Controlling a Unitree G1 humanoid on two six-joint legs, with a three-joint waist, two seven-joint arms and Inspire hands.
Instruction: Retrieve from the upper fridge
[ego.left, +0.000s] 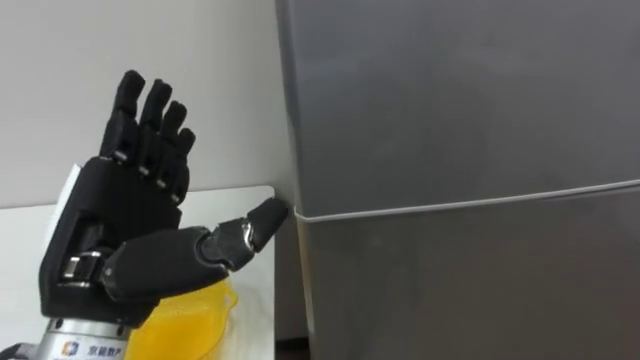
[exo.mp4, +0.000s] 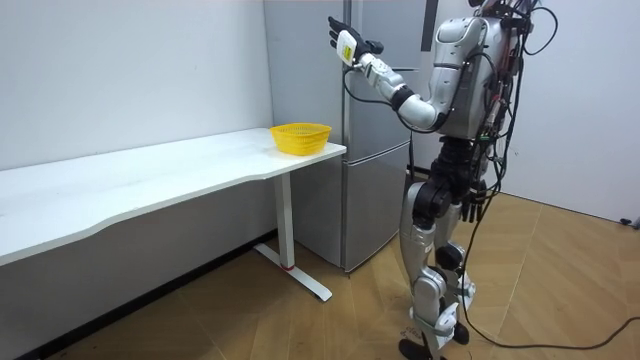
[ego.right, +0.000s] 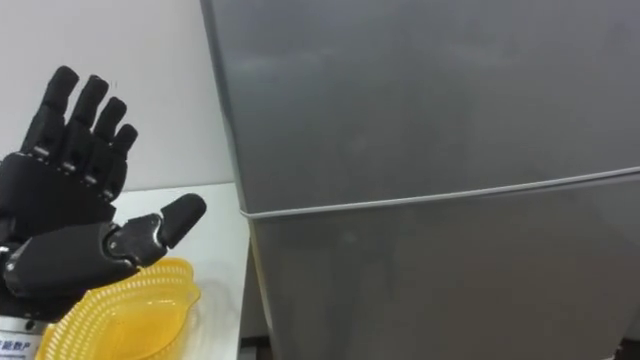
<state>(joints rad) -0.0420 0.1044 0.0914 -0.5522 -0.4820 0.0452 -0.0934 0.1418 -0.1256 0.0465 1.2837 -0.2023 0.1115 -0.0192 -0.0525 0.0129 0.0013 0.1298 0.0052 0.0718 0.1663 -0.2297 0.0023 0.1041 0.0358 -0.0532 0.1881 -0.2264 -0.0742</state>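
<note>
- Left hand (ego.left: 130, 215) is nearest the camera, raised palm-forward with the fingers straight and spread and the thumb (ego.left: 262, 218) stretched out sideways. It holds nothing.
- Thumb tip points at the left edge of the fridge (ego.left: 460, 110), level with the seam (ego.left: 470, 203) between the upper door (ego.left: 430, 90) and the lower door (ego.left: 470, 290). The two eye views disagree on the gap, so contact cannot be confirmed.
- Both doors are shut. By judgement, the item to be fetched lies behind the upper door, so retrieval has not begun.
- Below the hand, a yellow basket (ego.left: 195, 320) sits at the end of the white table (exo.mp4: 150, 180), just beside the fridge.
- In the room view the robot stands upright facing the fridge, left arm lifted high.
- Risk: no handle is visible on the door face. Fingers hooked at the seam line could catch the lower door's top edge and open the wrong compartment.
- Risk: straight fingers on smooth metal may slip off the edge, leaving the door unmoved.
- Risk: depending on which side is hinged, the table and basket close to that edge may crowd the forearm or the door as it opens, and a dropped elbow could knock the basket.
</note>
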